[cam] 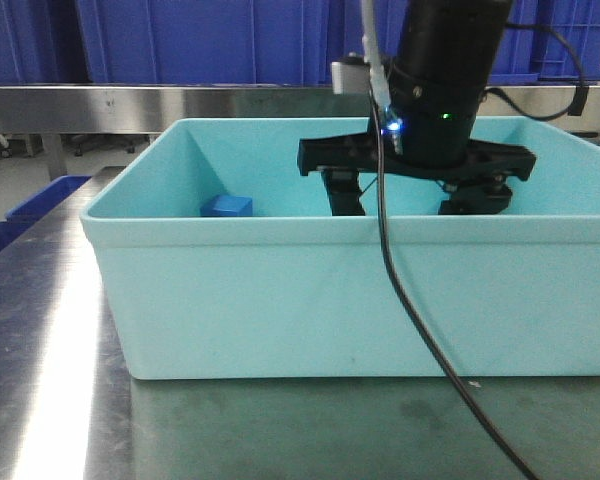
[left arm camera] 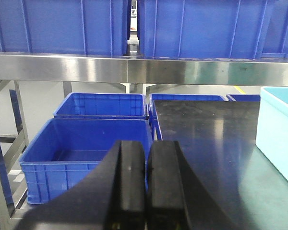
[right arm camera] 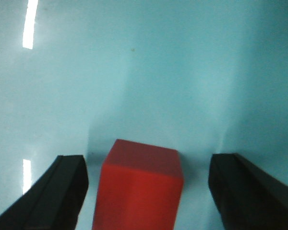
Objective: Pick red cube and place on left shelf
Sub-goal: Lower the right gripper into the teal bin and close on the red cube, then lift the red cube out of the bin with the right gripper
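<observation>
"Where did the target cube (right arm camera: 139, 187) lie?"

"In the tub (cam: 280, 300) on the table (cam: 50, 380), between the fingers of the right gripper (cam: 410, 205), touching neither (so the wrist view showed)."

"And the other cube (cam: 226, 207)?"

"In the same tub, well to the left in the front view."

No readable text, label, brand, number or sign appears in any view.
</observation>
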Robot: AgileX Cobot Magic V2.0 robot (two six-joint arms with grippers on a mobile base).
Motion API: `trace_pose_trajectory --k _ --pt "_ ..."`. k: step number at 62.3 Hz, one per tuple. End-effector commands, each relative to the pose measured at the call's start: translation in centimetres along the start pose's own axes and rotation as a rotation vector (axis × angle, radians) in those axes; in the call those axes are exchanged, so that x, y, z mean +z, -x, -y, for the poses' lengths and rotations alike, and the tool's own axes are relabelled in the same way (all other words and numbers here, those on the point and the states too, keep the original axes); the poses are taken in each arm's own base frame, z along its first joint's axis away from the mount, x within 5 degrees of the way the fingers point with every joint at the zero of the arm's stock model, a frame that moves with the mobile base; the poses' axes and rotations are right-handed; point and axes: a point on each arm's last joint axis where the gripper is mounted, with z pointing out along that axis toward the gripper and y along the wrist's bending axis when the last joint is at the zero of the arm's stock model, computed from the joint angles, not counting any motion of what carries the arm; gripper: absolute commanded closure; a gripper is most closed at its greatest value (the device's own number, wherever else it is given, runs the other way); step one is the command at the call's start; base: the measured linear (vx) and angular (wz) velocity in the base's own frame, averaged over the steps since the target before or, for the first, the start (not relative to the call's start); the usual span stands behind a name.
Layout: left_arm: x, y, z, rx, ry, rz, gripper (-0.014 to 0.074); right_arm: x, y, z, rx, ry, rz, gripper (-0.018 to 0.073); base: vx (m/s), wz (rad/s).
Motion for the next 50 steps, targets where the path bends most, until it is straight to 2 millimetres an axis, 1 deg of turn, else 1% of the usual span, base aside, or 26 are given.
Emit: trace_pose_trajectory --k 1,5,9,16,17,26,30,35,41,50 --pt "0.0 0.1 -0.1 -0.009 0.005 0.08 0.0495 -2.6 1.2 -0.3 0.001 0.046 0.111 -0.0064 0.0 0.0" --pt "0.0 0.1 -0.1 -0.009 0.005 0.08 0.0495 -2.7 1.2 -0.4 0.001 0.047 0.115 -0.0043 0.0 0.0" --pt "0.0 0.1 -0.1 -0.009 0.005 0.08 0.0495 -2.6 1.2 -0.3 0.001 0.045 0.111 0.001 0.0 0.0" --pt "0.0 0.1 -0.1 -0.009 0.005 0.08 0.0496 -2.6 1.1 -0.3 0.001 0.039 0.098 0.0184 0.0 0.0" --pt "0.0 0.1 -0.1 -0.009 0.005 0.08 0.0495 -2.6 1.0 -0.3 0.001 0.038 0.095 0.0225 0.0 0.0" --pt "0.0 0.1 -0.1 -0.009 0.005 0.08 0.0495 -2.7 0.9 -0.2 0.001 0.033 0.083 0.0467 0.0 0.0" --pt "0.0 0.1 -0.1 -0.009 0.005 0.08 0.0495 -3.1 1.0 -0.3 0.0 0.033 0.083 0.0512 0.0 0.0" --pt "0.0 0.1 -0.1 -0.009 0.005 0.08 0.0495 -4.3 1.4 -0.5 -0.013 0.045 0.112 0.0507 0.0 0.0" --pt "0.0 0.1 -0.1 -0.009 0.005 0.08 0.0495 -6.4 1.8 -0.6 -0.049 0.065 0.177 0.0507 0.0 0.0" --pt "0.0 0.1 -0.1 -0.009 0.005 0.08 0.0495 -10.6 1.8 -0.1 -0.106 0.053 0.302 0.0507 0.0 0.0"
